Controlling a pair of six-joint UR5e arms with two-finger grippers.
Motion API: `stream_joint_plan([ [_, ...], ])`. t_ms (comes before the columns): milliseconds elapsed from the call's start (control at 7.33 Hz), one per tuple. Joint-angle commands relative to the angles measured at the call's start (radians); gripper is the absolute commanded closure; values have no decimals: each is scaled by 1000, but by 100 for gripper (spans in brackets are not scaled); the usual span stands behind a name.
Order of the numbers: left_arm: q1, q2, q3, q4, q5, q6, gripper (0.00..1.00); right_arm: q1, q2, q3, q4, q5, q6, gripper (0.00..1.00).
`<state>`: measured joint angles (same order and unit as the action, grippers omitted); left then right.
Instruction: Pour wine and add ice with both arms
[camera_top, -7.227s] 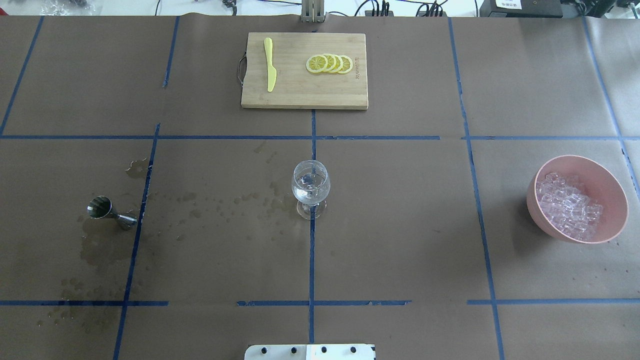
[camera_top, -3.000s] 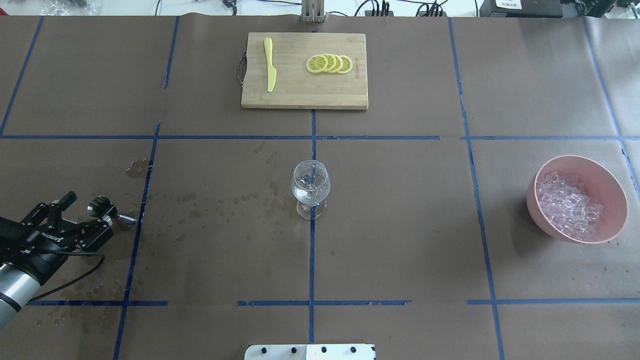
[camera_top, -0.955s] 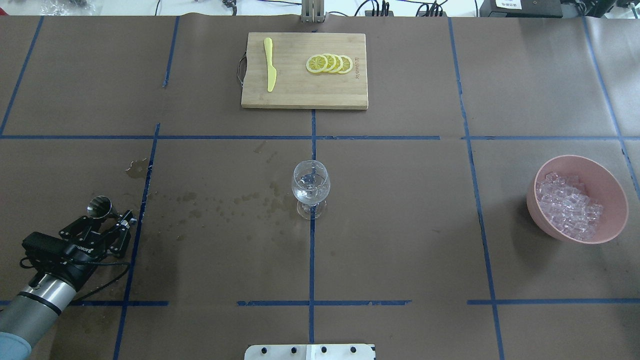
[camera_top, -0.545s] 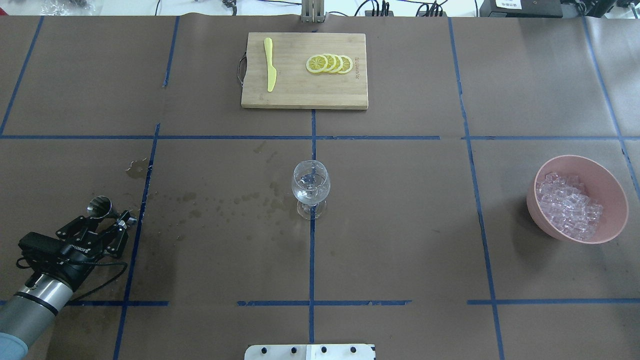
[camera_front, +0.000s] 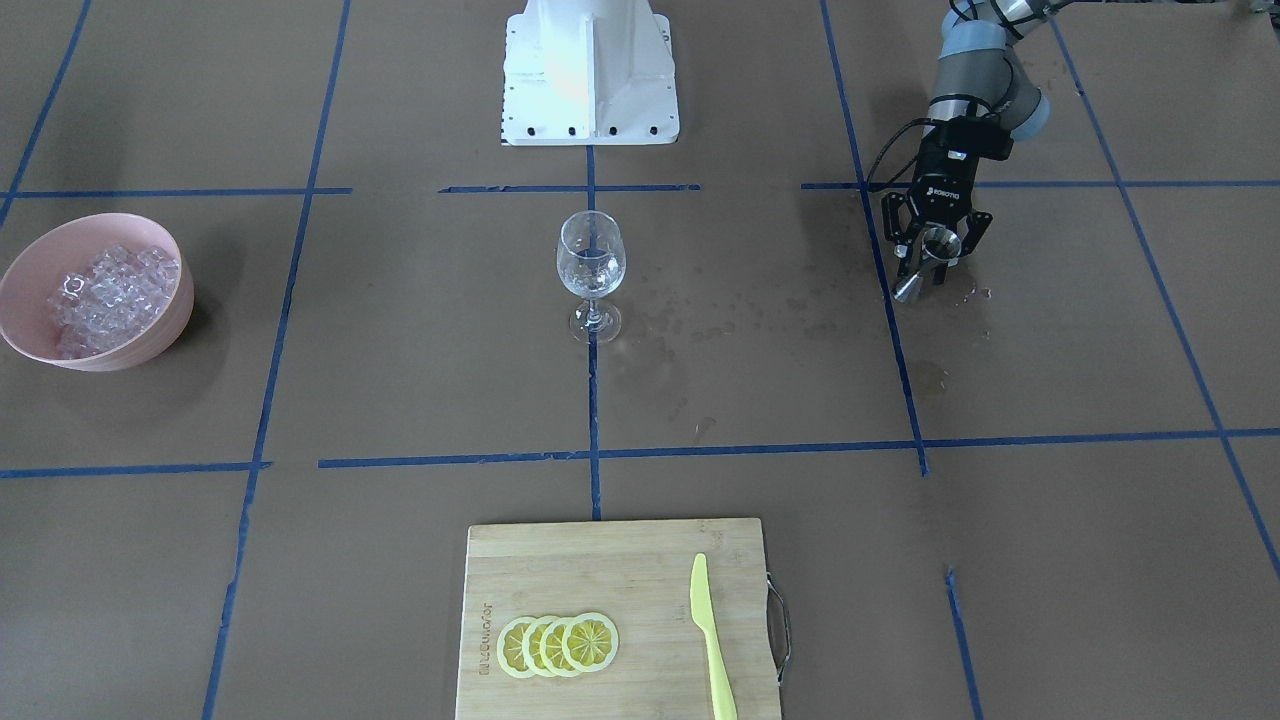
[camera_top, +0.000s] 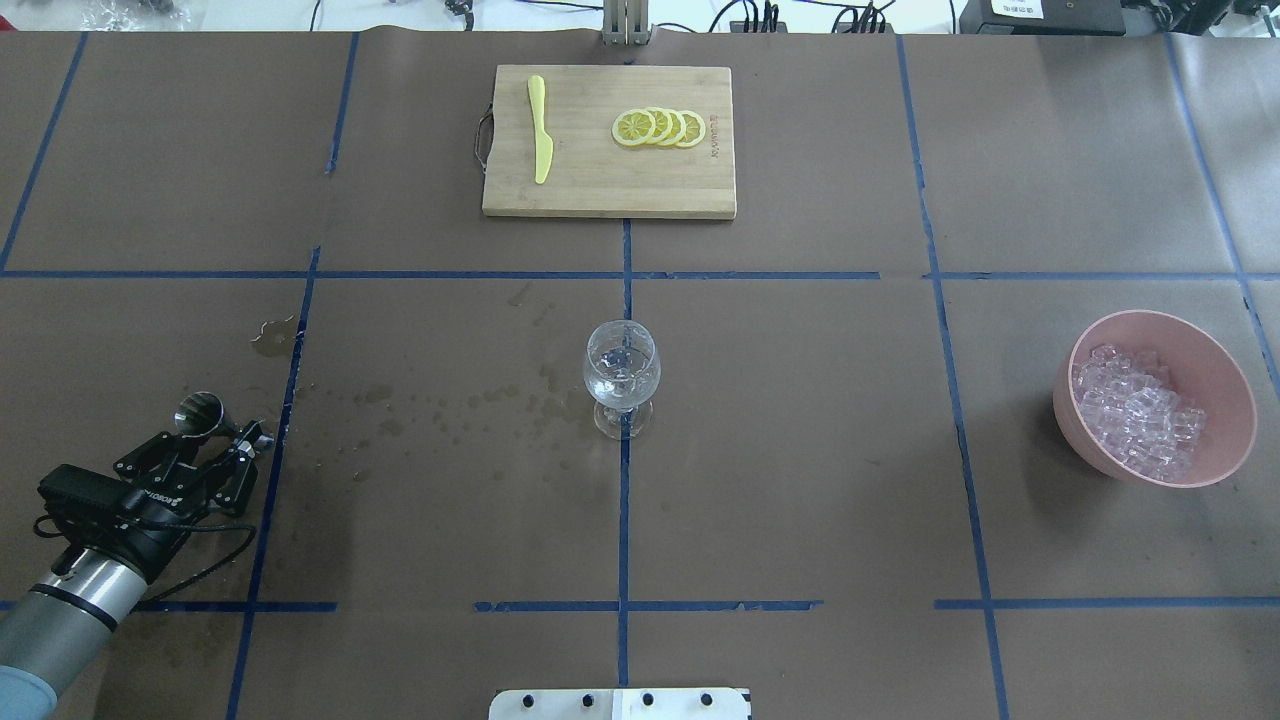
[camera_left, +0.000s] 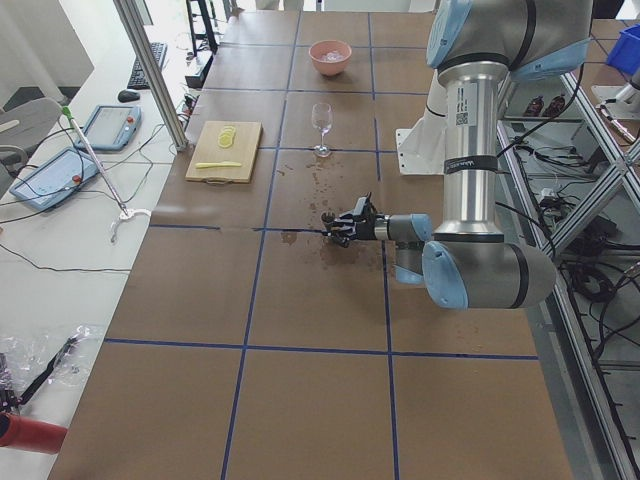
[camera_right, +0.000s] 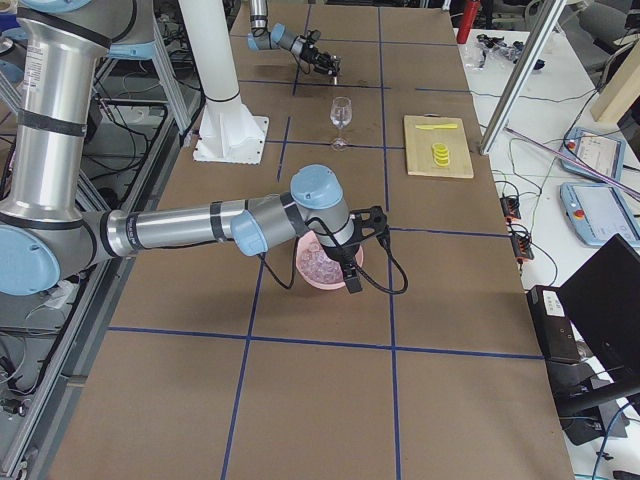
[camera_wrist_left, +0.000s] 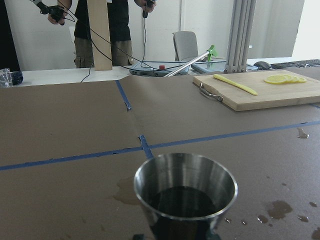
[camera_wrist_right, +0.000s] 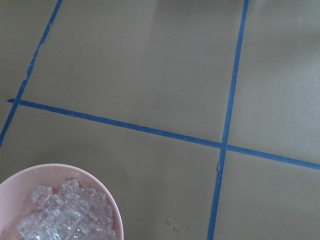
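Wine sits in the upright metal cup, so the left tool straddles its waist level, whether closing or released impossible to tell; the right tool, open and empty, hovers near the ice.

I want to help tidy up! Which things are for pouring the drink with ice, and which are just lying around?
For the job: metal cup, left gripper, wine glass, ice, pink bowl.
Lying about: cutting board, lemon slices, yellow knife.

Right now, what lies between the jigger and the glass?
Nothing stands between the jigger and the glass: just paper with wet spots and one blue tape line near the jigger, as the overhead view shows.
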<state>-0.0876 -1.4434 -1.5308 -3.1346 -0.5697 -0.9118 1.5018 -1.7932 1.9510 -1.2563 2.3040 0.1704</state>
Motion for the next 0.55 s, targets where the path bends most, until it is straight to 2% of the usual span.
stream_joint_plan([
  [0, -1, 1, 0, -4, 1, 1, 100, 0, 0, -1, 0, 0, 0, 0],
  [409, -6, 9, -18, -30, 1, 17, 100, 0, 0, 0, -2, 0, 0, 0],
])
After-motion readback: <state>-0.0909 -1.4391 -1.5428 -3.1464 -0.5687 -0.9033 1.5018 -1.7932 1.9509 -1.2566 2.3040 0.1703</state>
